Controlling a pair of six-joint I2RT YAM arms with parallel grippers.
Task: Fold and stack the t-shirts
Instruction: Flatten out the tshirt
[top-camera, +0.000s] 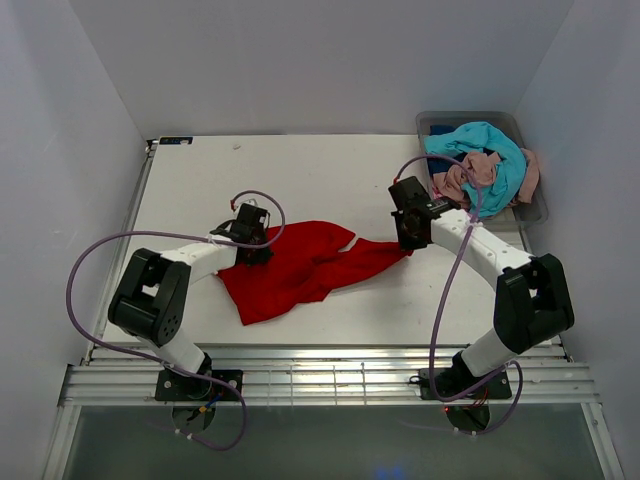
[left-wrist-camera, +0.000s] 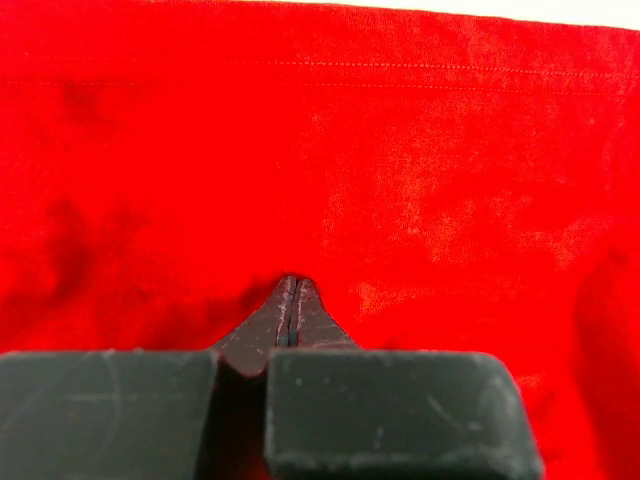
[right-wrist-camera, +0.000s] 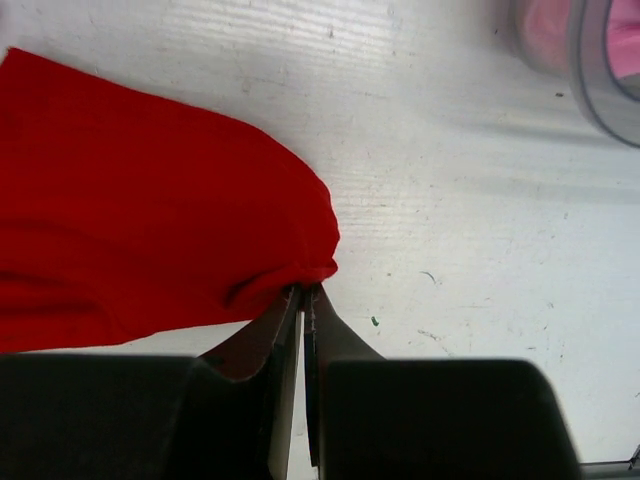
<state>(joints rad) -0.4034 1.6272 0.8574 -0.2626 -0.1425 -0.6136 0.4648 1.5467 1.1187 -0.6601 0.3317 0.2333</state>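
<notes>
The red shirt (top-camera: 300, 265) lies on the table (top-camera: 330, 170). Wrist views show the left gripper (left-wrist-camera: 290, 300) and right gripper (right-wrist-camera: 305, 295) each pinching its cloth. Only the top view shows the turquoise shirt (top-camera: 492, 150).

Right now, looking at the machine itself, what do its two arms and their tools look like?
The left arm and right arm have white tubular links joined by chunky black housings. A lilac cable loops along each. The left tool and right tool are matte black, scuffed, with two blocky fingers tapering to thin tips.
</notes>
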